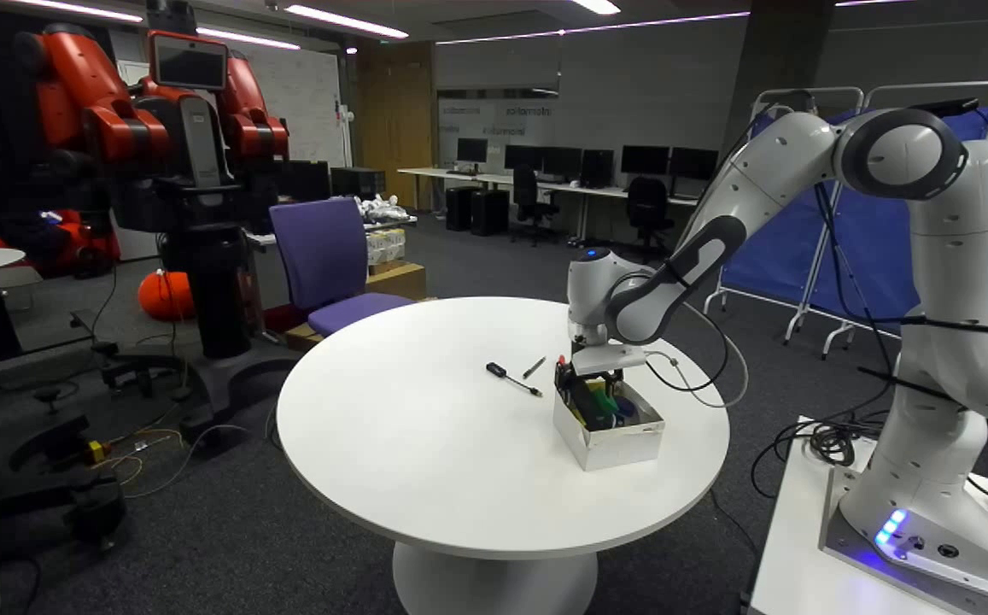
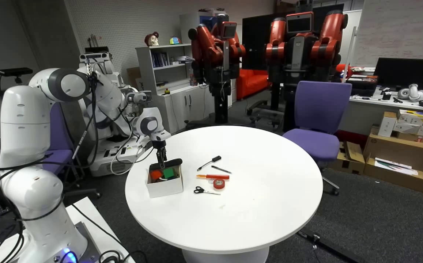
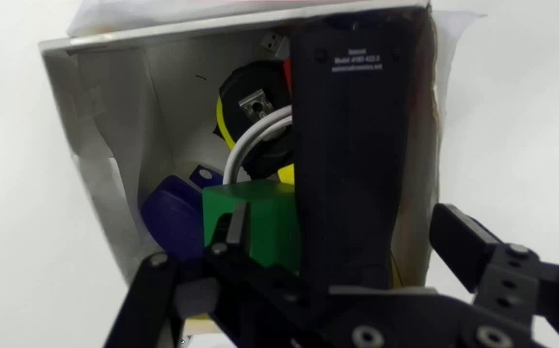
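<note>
Remote control (image 3: 349, 140), black and smooth with a gently tapered body, lies printed side up in the white cardboard box (image 2: 165, 190), along one wall. The claw (image 3: 344, 232) stands wide around it, gripping nothing: in the wrist view one jaw is over the flat-faced green block (image 3: 252, 212), the opposite jaw past the cardboard wall. Around these sit a looped white cable (image 3: 255, 137), a black-and-yellow tape measure (image 3: 248, 79) with a metal clip, and a rounded blue object (image 3: 175, 217) of unclear kind. The box's inner wall is creased. On the round, smooth white counter (image 2: 259, 215), in an exterior view, lie black-handled scissors (image 2: 199, 190), a red tape roll (image 2: 219, 183), a slim pen (image 2: 221, 169) and a black adapter lead (image 2: 216, 159). In the wrist view, the claw covers the remote's near end, and an orange item (image 3: 287, 72) shows only as a sliver beside it.
</note>
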